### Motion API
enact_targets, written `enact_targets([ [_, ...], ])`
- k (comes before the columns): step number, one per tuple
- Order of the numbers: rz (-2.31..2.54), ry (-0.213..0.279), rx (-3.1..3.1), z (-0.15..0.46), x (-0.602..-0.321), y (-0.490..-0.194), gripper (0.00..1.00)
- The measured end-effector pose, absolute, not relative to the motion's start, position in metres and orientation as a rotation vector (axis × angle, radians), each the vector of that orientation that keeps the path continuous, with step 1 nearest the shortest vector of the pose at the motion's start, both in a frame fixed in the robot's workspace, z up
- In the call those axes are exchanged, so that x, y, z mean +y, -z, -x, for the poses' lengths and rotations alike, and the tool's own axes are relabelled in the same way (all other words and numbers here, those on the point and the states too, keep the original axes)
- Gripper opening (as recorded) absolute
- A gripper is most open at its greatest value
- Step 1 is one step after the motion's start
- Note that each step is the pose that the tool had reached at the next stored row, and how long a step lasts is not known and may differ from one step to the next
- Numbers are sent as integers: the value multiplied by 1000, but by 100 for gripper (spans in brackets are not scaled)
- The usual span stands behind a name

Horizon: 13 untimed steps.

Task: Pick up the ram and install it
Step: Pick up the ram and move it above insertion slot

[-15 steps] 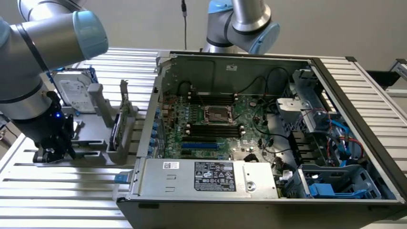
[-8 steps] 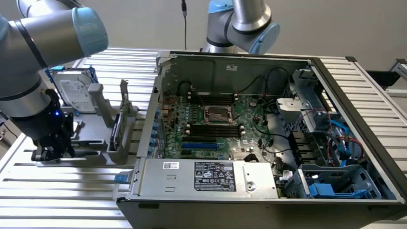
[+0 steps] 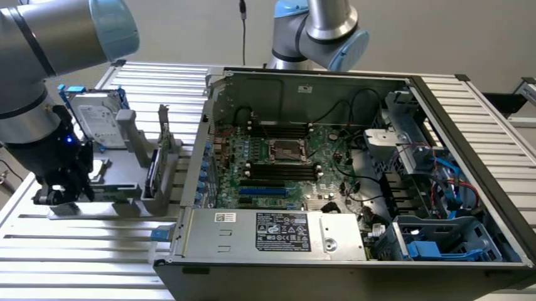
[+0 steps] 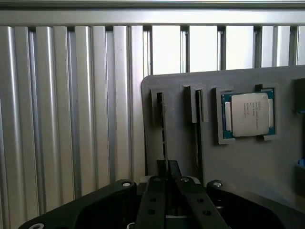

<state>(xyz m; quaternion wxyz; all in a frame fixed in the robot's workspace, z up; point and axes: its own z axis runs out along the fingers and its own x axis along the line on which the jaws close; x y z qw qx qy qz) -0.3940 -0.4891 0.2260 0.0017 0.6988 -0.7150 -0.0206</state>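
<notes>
Gripper (image 4: 167,180) was closed on the thin edge of the ram (image 4: 164,124), standing in its gray holder (image 4: 238,162) slot; I judged it light, stiff and fragile.

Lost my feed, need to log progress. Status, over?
Gripper at the holder, lined up on the ram. Ram edge-up in its slot, not yet lifted. Second stick in the next slot, apart from it.

No text is legible, even on the power supply label (image 3: 283,231).
</notes>
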Motion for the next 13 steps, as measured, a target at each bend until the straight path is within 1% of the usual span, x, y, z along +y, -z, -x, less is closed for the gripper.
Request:
enact_targets([
  [13, -2192, 65, -2244, 381, -489, -285, 14],
])
